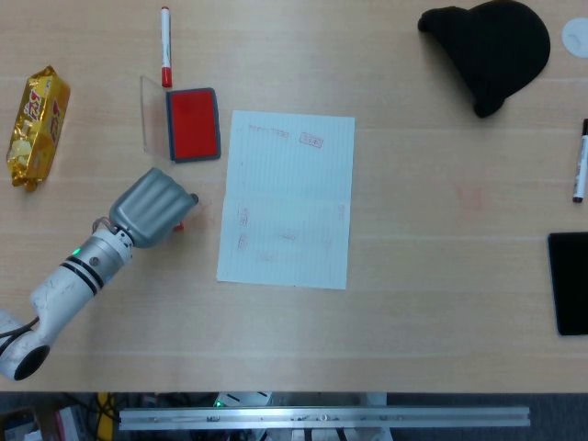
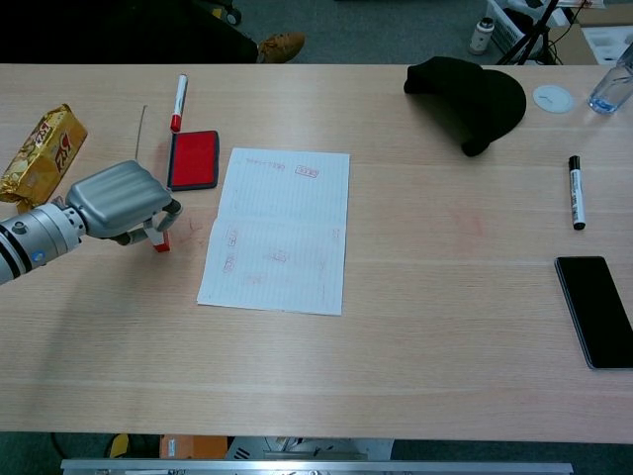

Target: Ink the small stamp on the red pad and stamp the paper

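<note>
My left hand lies on the table left of the paper, fingers curled down around the small stamp. The stamp is red and white and stands nearly upright with its base on the wood; from the head view only a red sliver of the stamp shows under the fingers. The red ink pad lies open just beyond the hand, its clear lid folded out to the left. The lined paper carries several faint red marks. My right hand is out of both views.
A red marker lies behind the pad and a yellow snack packet at far left. A black cap sits at back right, with a black marker, a phone and a bottle on the right.
</note>
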`<action>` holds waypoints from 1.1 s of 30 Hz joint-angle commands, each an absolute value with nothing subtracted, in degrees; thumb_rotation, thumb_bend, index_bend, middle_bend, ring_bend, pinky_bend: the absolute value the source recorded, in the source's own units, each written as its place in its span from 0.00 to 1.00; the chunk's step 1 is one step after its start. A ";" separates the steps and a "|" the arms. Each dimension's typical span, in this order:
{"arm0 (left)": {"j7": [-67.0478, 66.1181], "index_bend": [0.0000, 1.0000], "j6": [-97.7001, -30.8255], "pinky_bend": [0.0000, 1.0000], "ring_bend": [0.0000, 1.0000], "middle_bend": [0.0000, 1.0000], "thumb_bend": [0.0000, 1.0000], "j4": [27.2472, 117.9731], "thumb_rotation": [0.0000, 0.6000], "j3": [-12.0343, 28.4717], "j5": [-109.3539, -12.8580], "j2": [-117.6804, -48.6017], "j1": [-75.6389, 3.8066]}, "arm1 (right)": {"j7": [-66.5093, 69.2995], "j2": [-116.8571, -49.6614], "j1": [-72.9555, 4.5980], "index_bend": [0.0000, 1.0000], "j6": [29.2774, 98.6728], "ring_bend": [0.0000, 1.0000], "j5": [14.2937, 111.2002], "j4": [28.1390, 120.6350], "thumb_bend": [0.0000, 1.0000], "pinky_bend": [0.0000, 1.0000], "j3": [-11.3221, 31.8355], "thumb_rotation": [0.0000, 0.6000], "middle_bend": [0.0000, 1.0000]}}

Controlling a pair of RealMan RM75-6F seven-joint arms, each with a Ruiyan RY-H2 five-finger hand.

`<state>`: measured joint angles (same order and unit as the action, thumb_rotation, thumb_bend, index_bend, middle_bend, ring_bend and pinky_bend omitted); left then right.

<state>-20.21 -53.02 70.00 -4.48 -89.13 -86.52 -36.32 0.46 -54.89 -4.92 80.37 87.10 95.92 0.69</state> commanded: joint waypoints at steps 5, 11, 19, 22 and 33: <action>-19.93 0.59 -53.22 1.00 1.00 1.00 0.30 69.59 1.00 -4.58 -89.38 -86.81 -36.32 | 0.36 -54.85 -4.90 0.30 80.36 0.34 87.06 95.95 0.05 0.48 0.71 1.00 0.38; -19.94 0.61 -53.19 1.00 1.00 1.00 0.30 69.33 1.00 -4.56 -89.42 -86.91 -36.40 | 0.32 -54.89 -4.86 0.30 80.33 0.34 86.98 95.94 0.05 0.48 0.70 1.00 0.38; -20.53 0.63 -53.48 1.00 1.00 1.00 0.30 69.82 1.00 -4.19 -89.41 -86.29 -36.63 | 0.29 -54.76 -4.80 0.30 80.51 0.34 87.07 96.10 0.05 0.48 0.74 1.00 0.38; -21.56 0.63 -53.71 1.00 1.00 1.00 0.30 70.34 1.00 -3.85 -89.19 -85.89 -36.69 | 0.30 -54.74 -4.74 0.30 80.58 0.34 87.08 96.14 0.05 0.48 0.72 1.00 0.38; -23.12 0.64 -54.41 1.00 1.00 1.00 0.30 73.47 1.00 -2.02 -88.83 -83.49 -37.84 | 0.74 -54.80 -4.55 0.30 80.92 0.34 87.27 95.84 0.05 0.48 0.70 1.00 0.38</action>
